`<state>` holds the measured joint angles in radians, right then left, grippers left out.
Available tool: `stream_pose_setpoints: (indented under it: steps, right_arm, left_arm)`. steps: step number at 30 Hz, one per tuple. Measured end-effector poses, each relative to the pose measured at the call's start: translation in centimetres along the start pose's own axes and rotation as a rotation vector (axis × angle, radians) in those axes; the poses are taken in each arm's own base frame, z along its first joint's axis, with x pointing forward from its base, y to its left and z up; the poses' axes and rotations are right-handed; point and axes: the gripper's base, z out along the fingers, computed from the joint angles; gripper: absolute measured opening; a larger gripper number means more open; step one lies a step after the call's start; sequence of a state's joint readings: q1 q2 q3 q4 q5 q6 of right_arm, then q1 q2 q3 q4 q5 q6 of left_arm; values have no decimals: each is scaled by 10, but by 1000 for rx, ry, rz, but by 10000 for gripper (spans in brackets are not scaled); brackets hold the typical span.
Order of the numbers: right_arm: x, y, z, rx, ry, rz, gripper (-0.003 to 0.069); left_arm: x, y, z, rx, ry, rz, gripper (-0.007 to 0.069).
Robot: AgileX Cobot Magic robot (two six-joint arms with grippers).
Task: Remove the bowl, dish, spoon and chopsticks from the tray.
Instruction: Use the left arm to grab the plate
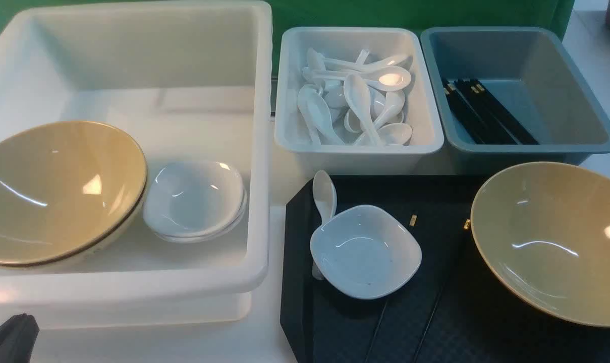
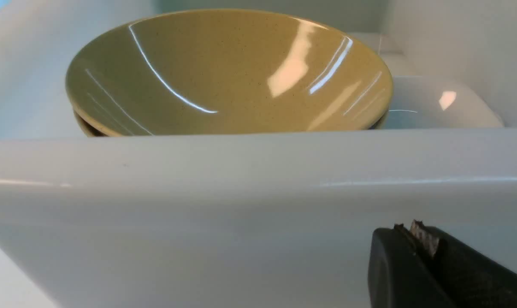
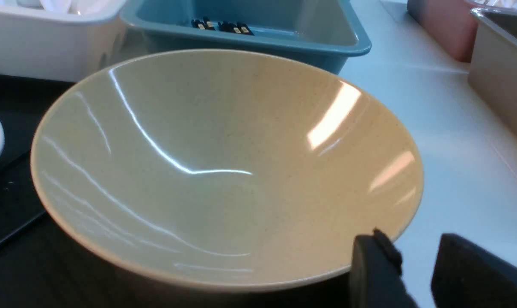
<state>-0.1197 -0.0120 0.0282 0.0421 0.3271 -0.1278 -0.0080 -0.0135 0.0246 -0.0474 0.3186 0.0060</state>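
Note:
The black tray lies at the front right. On it the white dish sits tilted over the white spoon, whose scoop end sticks out behind it. The tan bowl stands on the tray's right part. The black chopsticks lie on the tray, partly under the dish and the bowl, with their gold bands showing. My right gripper is open and empty beside the bowl's near rim. My left gripper is shut and empty, low in front of the white tub's outer wall, at the front view's lower left.
The large white tub at the left holds stacked tan bowls and white dishes. Behind the tray stand a white bin of spoons and a grey-blue bin of black chopsticks. Two more containers stand far right.

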Motion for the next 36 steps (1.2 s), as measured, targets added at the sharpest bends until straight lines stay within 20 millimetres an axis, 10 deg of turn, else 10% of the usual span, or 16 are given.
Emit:
stream_pose_setpoints:
  steps: [36]
  right_arm:
    - [0,0,0,0,0,0,237]
  left_arm:
    - [0,1,0,-7,0,29,-8]
